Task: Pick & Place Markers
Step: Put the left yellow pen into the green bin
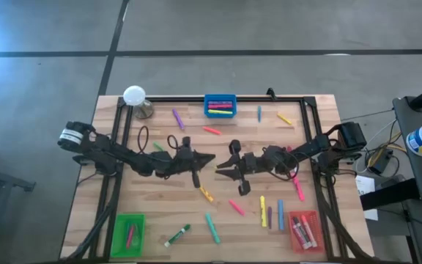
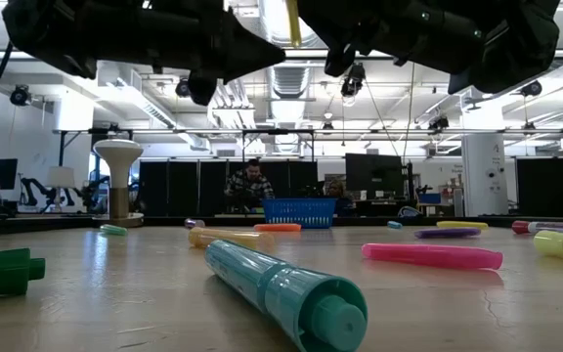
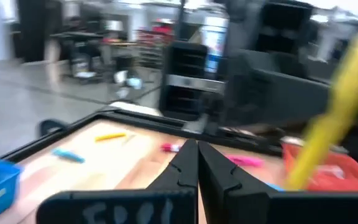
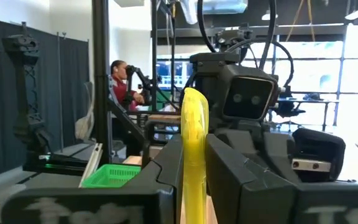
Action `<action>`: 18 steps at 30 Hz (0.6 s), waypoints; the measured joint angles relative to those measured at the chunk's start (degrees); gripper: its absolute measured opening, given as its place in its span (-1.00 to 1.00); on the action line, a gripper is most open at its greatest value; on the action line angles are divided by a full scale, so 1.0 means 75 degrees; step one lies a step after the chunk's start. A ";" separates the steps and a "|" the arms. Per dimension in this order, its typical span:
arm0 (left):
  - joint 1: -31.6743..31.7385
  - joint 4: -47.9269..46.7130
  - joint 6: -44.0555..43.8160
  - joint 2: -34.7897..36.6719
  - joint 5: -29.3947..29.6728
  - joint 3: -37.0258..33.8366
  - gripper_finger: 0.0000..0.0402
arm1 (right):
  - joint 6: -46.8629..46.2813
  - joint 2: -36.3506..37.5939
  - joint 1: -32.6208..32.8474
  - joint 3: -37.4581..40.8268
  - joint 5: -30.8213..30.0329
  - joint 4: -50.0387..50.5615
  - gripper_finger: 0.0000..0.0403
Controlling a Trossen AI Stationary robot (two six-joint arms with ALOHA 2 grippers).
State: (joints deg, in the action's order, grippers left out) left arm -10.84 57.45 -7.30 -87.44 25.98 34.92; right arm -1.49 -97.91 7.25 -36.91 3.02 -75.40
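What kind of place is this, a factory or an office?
Most likely a robotics lab or workshop. The low view shows an open hall with exposed ceiling pipes, monitors on benches and a person seated there, behind a wooden table strewn with markers.

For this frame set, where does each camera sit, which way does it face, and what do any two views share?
High: above the table, looking straight down; both arms show.
Low: at tabletop height, looking level past a teal marker; both arms overhead.
Left wrist: on the left arm, over the shut left gripper toward the right arm.
Right wrist: on the right arm, facing the left arm; right gripper clamps the yellow marker.
Shared: both wrist views show the yellow marker.
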 joint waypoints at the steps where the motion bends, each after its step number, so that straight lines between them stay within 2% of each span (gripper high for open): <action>1: 0.0002 0.0002 -0.0054 0.0000 0.0139 0.0000 -0.99 | 0.0018 0.0000 -0.0003 0.0003 -0.0014 0.0002 -0.75; 11: -0.0004 -0.0373 -0.0086 0.0000 -0.0254 0.0016 -0.96 | 0.0031 0.0003 -0.0003 0.0027 -0.0028 0.0012 -0.75; 15: 0.0002 -0.0841 -0.0089 0.0000 -0.0294 0.0225 -0.78 | 0.0031 0.0003 -0.0003 0.0030 -0.0028 0.0017 -0.75; 18: -0.0004 -0.1024 0.0005 0.0000 -0.0773 0.0392 -0.60 | 0.0031 0.0003 -0.0003 0.0030 -0.0028 0.0015 -0.75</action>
State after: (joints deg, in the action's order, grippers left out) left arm -10.87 49.77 -7.27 -87.44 20.18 37.86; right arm -1.26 -97.89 7.22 -36.69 2.81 -75.29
